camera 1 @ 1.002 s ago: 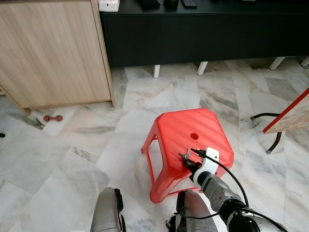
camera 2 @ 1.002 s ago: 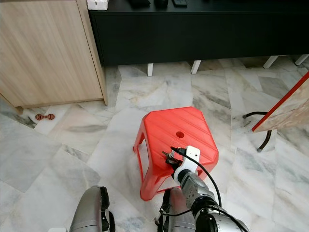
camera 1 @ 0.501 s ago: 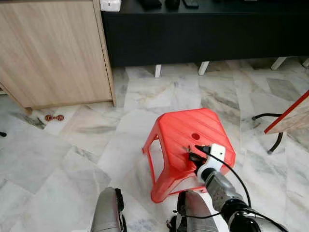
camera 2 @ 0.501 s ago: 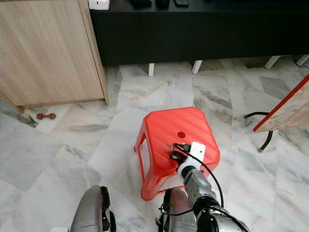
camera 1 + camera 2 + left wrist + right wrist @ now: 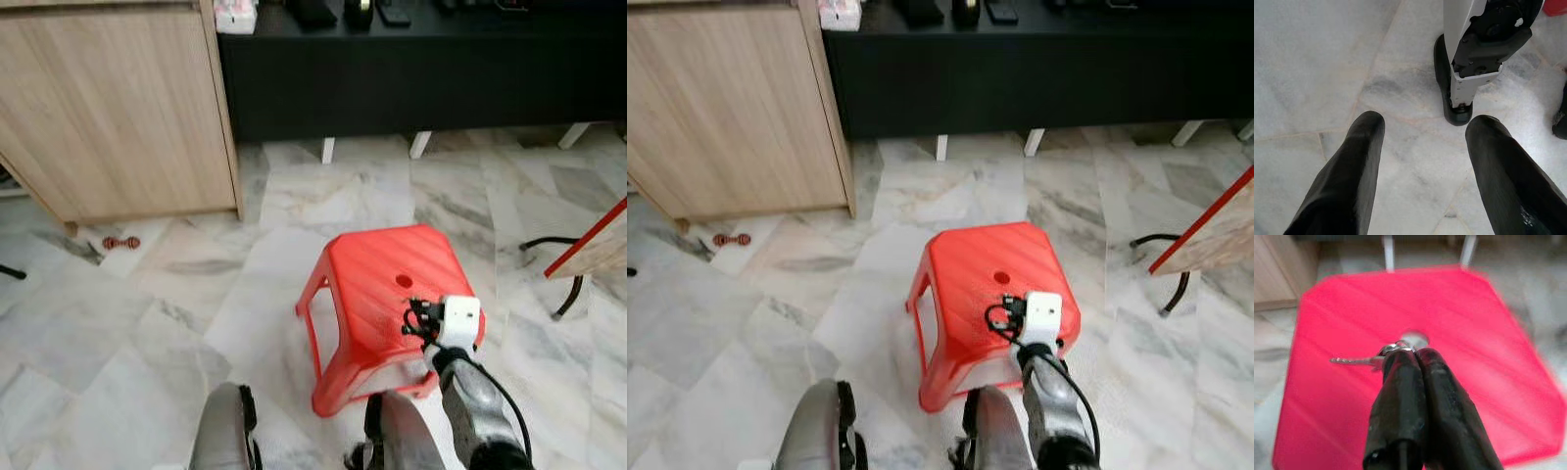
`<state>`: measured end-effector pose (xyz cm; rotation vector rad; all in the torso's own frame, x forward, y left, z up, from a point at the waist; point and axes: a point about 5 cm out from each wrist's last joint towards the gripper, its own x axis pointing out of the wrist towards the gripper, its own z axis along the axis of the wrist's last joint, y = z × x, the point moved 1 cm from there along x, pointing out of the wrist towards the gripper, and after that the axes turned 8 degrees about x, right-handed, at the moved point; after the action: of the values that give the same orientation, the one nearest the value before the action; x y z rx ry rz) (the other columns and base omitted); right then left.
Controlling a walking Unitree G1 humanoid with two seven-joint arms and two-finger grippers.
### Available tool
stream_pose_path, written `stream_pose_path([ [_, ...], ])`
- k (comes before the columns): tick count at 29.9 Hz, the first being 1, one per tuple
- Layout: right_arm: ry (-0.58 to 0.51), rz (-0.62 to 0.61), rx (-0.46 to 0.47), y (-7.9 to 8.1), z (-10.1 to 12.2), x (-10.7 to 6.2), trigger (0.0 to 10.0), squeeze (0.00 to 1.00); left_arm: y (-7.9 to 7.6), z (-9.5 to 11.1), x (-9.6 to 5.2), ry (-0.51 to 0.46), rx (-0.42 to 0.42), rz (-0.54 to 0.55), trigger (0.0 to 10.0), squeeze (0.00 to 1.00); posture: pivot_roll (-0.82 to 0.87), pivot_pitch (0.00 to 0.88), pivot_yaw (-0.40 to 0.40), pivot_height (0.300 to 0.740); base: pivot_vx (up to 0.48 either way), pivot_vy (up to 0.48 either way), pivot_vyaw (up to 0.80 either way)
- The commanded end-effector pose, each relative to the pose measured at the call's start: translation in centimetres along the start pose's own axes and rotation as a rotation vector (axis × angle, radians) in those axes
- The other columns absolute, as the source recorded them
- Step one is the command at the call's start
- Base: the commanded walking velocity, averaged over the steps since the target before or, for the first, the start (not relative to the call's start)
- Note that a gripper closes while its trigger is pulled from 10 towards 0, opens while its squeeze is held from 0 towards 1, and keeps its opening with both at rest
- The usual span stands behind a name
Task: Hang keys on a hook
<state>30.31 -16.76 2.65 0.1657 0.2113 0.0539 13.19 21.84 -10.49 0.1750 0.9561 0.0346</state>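
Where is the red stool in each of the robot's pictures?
Left eye view: red stool low and right of centre, on the marble floor.
Right eye view: just right of centre, low.
Left wrist view: a red corner at the upper right edge.
Right wrist view: its seat spreads behind the right gripper, shut on the keys.
Shared landmark: the seat's round hole.

My right arm (image 5: 472,411) is a silver-grey tube with a black cable (image 5: 495,387) looping along it, ending in a white, boxy wrist block (image 5: 458,319). My right gripper (image 5: 1408,352) has 2 long, glossy black fingers (image 5: 1400,396). My left gripper (image 5: 1422,142) has 2 matte black fingers (image 5: 1347,181). My leg (image 5: 1474,54) is white with black joint covers and a black foot (image 5: 1452,105).
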Motion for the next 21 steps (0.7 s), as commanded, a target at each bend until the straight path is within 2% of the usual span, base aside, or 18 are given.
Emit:
stream_pose_path([
  [1,-0.022,0.008,-0.066,-0.1,0.3,-0.4,10.0,0.0,-3.6,0.5,0.1,-0.013,0.052,-0.14,10.0,0.0,0.08,0.094,-0.119,0.598,0.0,0.0,0.0],
  [5,-0.009,-0.018,-0.121,-0.3,0.1,-0.9,10.0,0.0,-3.4,0.9,0.3,-0.014,0.055,-0.137,10.0,0.0,0.07,0.075,-0.113,0.598,0.0,0.0,0.0],
  [7,-0.018,-0.039,-0.097,-0.4,0.1,-1.0,10.0,0.0,-3.3,1.2,0.4,-0.016,0.056,-0.135,10.0,0.0,0.07,0.062,-0.111,0.598,0.0,0.0,0.0],
  [8,-0.012,-0.075,-0.049,-0.7,0.1,-0.9,10.0,0.0,-3.3,1.3,0.5,-0.019,0.058,-0.133,10.0,0.0,0.07,0.053,-0.111,0.598,0.0,0.0,0.0],
  [10,-0.013,-0.096,-0.01,-0.8,0.1,-0.8,10.0,0.0,-3.3,1.4,0.5,-0.019,0.062,-0.131,10.0,0.0,0.07,0.044,-0.112,0.598,0.0,0.0,0.0],
  [11,-0.028,-0.104,0.044,-0.7,0.4,-0.6,10.0,0.0,-3.3,1.4,0.5,-0.017,0.061,-0.128,10.0,0.0,0.08,0.036,-0.112,0.598,0.0,0.0,0.0],
  [19,-0.071,-0.084,0.12,-0.1,1.4,-0.2,10.0,0.0,-3.1,1.5,0.6,-0.006,0.062,-0.123,10.0,0.0,0.09,0.018,-0.116,0.598,0.0,0.0,0.0],
  [21,-0.08,-0.095,0.129,-0.1,1.6,-0.2,10.0,0.0,-3.0,1.4,0.6,-0.003,0.062,-0.122,10.0,0.0,0.09,0.013,-0.114,0.613,0.0,0.0,0.0],
])
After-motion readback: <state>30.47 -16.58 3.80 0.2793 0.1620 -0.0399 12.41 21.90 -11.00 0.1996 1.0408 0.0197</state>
